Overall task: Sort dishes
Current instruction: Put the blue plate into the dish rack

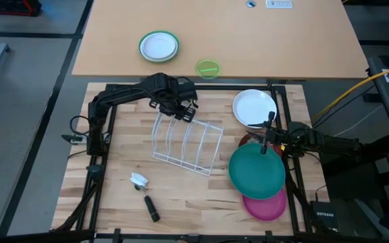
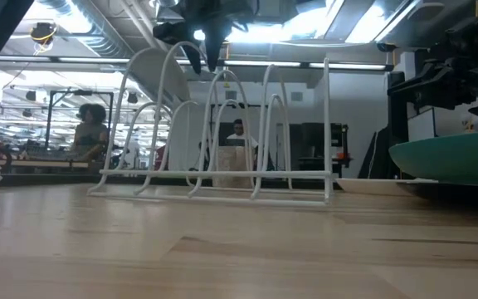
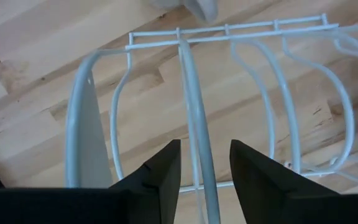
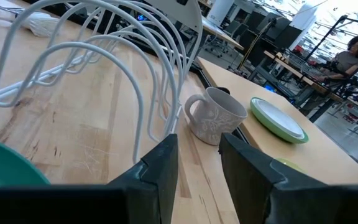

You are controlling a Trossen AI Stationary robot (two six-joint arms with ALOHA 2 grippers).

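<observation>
Two grippers apart-fingered, left gripper (image 1: 181,108) above rack (image 1: 188,143), right gripper (image 1: 267,135) over flat teal plate (image 1: 256,172).

a wire dish rack (image 1: 188,143) stands mid-table; right of it a plate (image 1: 256,172) lies atop two more, another plate (image 1: 253,107) behind them; a dish brush (image 1: 144,194) lies before the rack; two small dishes (image 1: 159,46) sit on the far table
</observation>
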